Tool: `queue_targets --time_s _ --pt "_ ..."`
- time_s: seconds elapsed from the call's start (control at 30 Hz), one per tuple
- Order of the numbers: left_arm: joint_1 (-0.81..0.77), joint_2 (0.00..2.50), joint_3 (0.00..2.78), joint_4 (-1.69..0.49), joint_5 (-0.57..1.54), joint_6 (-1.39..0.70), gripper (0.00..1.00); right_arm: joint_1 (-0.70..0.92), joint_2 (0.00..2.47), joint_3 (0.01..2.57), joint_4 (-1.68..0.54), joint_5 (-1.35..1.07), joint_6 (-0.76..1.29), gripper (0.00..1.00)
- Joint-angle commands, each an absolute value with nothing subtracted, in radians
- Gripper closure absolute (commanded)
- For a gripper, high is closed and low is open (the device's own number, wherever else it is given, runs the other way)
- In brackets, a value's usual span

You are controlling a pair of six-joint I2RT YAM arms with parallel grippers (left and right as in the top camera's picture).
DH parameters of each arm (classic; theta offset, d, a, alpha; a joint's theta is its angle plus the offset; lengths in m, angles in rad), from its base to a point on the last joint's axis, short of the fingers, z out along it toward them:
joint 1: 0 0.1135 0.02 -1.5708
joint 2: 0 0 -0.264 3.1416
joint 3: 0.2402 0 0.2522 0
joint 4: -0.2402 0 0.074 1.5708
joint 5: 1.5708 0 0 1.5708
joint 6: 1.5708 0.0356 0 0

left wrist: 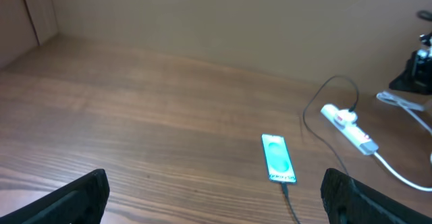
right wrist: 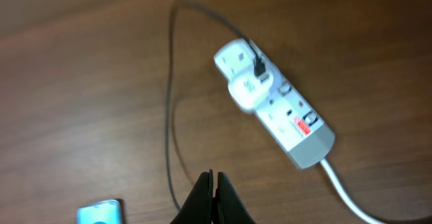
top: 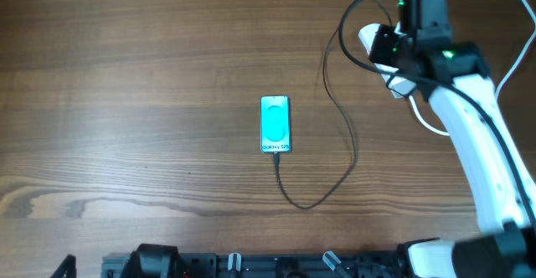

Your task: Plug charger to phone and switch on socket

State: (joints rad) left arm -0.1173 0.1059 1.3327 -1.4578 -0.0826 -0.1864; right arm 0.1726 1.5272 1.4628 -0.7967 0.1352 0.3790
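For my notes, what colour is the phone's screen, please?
The phone shows bright cyan, clearest in the overhead view.

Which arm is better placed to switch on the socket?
Right, probably: the shut right gripper hangs close to the socket, while the open left gripper is far off, beyond the phone.

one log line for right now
charger: in phone, in socket | right gripper: shut, by socket | left gripper: open
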Motion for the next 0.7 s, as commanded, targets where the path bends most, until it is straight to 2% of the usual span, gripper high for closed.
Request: queue_targets --time_s 0.0,0.33,0.67 --pt "-0.096 0.016 1.331 -1.452 -0.099 -0.192 0.0 0.174 1.41 1.463 -0.796 0.134 0.366 0.96" --pt "0.024 0.005 1.333 -1.438 -0.146 -0.191 0.0 0.174 1.258 1.463 -0.819 0.136 0.34 0.96" --pt "0.029 0.005 1.298 -1.147 -0.217 -0.191 0.0 0.174 1.144 1.463 -0.849 0.21 0.311 0.96"
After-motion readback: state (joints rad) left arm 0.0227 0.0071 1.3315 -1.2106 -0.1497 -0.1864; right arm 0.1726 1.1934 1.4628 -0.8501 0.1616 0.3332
